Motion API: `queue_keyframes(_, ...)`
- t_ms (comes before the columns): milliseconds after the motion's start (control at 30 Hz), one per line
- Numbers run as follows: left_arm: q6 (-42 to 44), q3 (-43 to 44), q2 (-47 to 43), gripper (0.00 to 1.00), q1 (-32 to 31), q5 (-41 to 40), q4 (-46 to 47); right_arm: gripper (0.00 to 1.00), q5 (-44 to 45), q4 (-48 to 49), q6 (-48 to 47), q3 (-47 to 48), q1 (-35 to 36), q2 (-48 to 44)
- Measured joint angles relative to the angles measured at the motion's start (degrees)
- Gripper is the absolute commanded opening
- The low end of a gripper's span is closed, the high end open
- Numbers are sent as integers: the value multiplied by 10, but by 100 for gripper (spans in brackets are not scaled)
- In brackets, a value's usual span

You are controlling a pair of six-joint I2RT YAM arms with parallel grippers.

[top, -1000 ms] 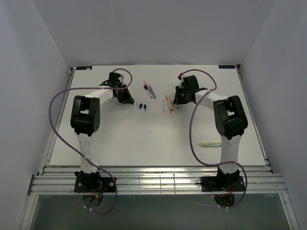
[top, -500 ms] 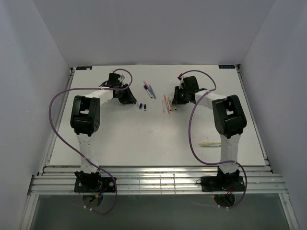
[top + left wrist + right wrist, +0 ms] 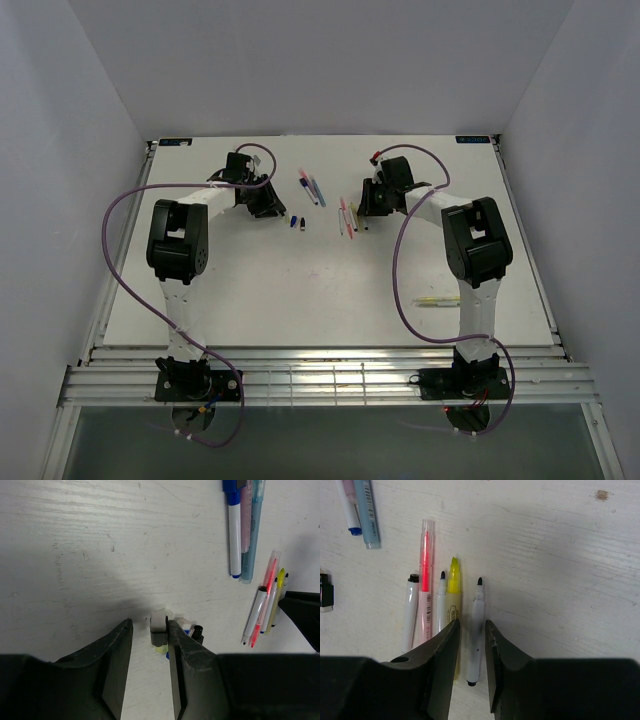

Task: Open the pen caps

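The left end effector (image 3: 149, 632) is low over the bench (image 3: 75, 545) with its jaws apart. A pale cap (image 3: 159, 622) stands between the fingers, close against the right one; I cannot tell whether they touch. Just right of that finger lie more pen caps, among them a black cap (image 3: 198, 631).

The right end effector (image 3: 471, 625) is also open, though only narrowly. It sits astride a white pen (image 3: 476, 605) that lies flat on the bench with its black tip bare. To the left of this pen, side by side in a row, are a yellow highlighter (image 3: 453, 587), a thin white pen (image 3: 441, 605), a pink highlighter (image 3: 425, 580) and a black-ended white pen (image 3: 410, 615).

From above, this row lies far on the bench, left of the right arm. The loose caps (image 3: 297, 222) sit left of the row, between the two arms. Three more pens (image 3: 311, 189) lie farther back. Two pens lie side by side well apart, near and to the right.
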Motion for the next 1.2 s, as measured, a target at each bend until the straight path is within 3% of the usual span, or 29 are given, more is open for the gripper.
queue_keyframes(1033,20,6,-18,56,-3,-74,-47,34,0,-5,-3,0,-2,0)
queue_keyframes(1100,21,-2,-25,56,-3,-81,-49,37,0,-6,-5,0,-4,0)
queue_keyframes(1133,20,-9,-31,56,-3,-83,-49,46,0,-8,-6,2,-4,0)
queue_keyframes(1200,20,-25,-44,57,-3,-87,-50,53,2,-11,-11,7,-6,0)
